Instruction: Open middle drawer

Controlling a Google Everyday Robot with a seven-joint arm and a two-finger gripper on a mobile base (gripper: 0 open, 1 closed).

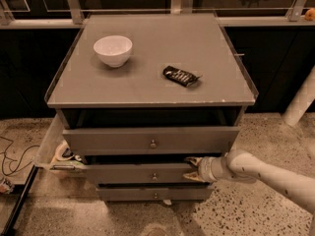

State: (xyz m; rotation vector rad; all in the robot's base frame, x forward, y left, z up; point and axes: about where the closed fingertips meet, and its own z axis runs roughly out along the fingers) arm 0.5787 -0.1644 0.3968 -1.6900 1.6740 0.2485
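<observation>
The grey cabinet (147, 82) has three drawers in its front. The middle drawer (128, 174), with a small round knob (154, 176), sits slightly forward of the lowest drawer (128, 194). The top drawer (123, 140) stands a little out too. My gripper (193, 169) reaches in from the right on a white arm (266, 173) and is at the right end of the middle drawer's front, well to the right of the knob.
A white bowl (112, 50) and a dark snack packet (181, 75) lie on the cabinet top. A side tray (48, 142) with a tape roll (62, 151) sticks out at the left. Cables (12, 156) lie on the floor at left. A white post (300, 102) stands at right.
</observation>
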